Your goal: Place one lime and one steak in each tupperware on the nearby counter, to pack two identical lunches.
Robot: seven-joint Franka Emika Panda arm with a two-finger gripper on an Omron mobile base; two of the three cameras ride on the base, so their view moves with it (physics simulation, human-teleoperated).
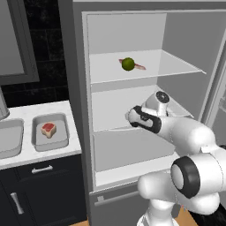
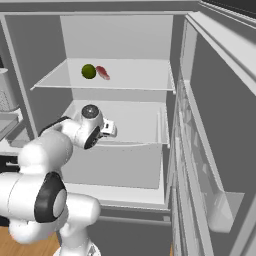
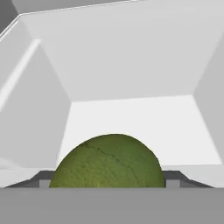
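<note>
Lime in the grip: a green lime (image 3: 108,161) sits low in the hand view, flanked on both sides by the dark finger tips, which appear to press its sides.
Gripper (image 3: 108,186): closed around this lime as far as the fruit allows; whether it bears firmly I cannot tell.
Arm: reaches into the open fridge (image 1: 79,88) at the middle shelf (image 2: 145,125), wrist just inside the shelf's front edge.
Middle shelf: bare pale floor runs beyond the lime to the back wall.
Top shelf (image 1: 176,66): a second lime (image 1: 128,64) lies near the middle with a steak (image 1: 139,66) touching or just beside it, well above the hand.
Counter (image 1: 26,110): left of the fridge; a tupperware (image 1: 50,131) stands near its right edge with one steak (image 1: 48,129) inside and no lime seen in it. Another tupperware (image 1: 9,137) lies at its left, partly cut off, so its contents cannot be judged.
Step in hand: picking the lime off the middle shelf, by my reading.
Next move: lift slightly, draw the hand straight out past the shelf's front edge without clipping the shelf above, then swing left over the counter and lower the lime beside the steak.
Risk: a round fruit may roll out if the pinch is off-centre.
</note>
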